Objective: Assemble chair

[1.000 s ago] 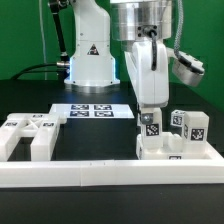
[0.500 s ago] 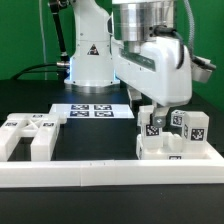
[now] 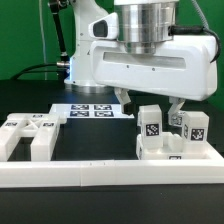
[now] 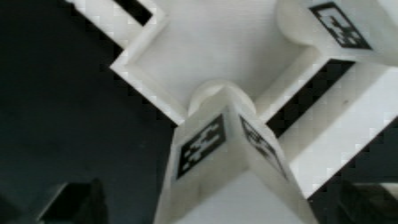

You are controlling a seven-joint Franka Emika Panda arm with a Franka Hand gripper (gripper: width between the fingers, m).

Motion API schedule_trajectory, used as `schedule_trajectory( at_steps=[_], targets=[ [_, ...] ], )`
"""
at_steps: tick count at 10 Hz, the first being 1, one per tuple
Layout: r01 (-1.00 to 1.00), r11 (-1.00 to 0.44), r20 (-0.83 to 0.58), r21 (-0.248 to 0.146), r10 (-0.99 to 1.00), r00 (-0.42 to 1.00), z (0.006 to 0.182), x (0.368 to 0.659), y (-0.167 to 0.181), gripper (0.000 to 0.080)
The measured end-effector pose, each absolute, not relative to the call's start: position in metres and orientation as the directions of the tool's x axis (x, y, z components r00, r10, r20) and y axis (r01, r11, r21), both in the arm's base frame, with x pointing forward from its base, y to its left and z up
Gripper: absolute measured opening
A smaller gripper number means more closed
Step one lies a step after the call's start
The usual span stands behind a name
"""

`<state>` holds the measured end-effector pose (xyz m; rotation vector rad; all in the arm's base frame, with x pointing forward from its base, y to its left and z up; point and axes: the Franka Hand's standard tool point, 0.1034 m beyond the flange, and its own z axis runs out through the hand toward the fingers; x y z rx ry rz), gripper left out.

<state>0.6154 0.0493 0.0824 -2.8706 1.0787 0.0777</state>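
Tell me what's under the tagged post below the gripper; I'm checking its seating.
The post stands on a low white chair part. The joint at its foot is hidden by the post itself, so seating cannot be judged.

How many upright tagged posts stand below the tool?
2 posts: one in front, one at the exterior view's far right. The arm may hide more.
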Motion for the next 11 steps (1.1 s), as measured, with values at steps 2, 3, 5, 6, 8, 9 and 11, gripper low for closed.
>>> schedule_trajectory(
  at_steps=[2,3,5,6,8,9,11],
  targets=[
    [-0.495,-0.867,-0.063,-0.065,-0.491,0.869,0.0823,0.6151,0.0489,0.0649],
    [-0.407,-0.911,-0.056,-0.071,-0.404,0.913,0.0823,0.6152,0.0482,0.0649],
    [-0.286,-0.955,-0.045,-0.074,-0.283,0.958,0.0826,0.6157,0.0486,0.0649],
    [-0.215,-0.974,-0.038,-0.072,-0.212,0.976,0.0830,0.6165,0.0487,0.0649],
    [-0.164,-0.984,-0.033,-0.074,-0.162,0.986,0.0832,0.6170,0.0499,0.0649],
    [-0.172,-0.982,-0.034,-0.074,-0.169,0.985,0.0827,0.6173,0.0508,0.0548],
    [-0.173,-0.982,-0.035,-0.073,-0.171,0.985,0.0825,0.6172,0.0500,0.0399]
  ],
)
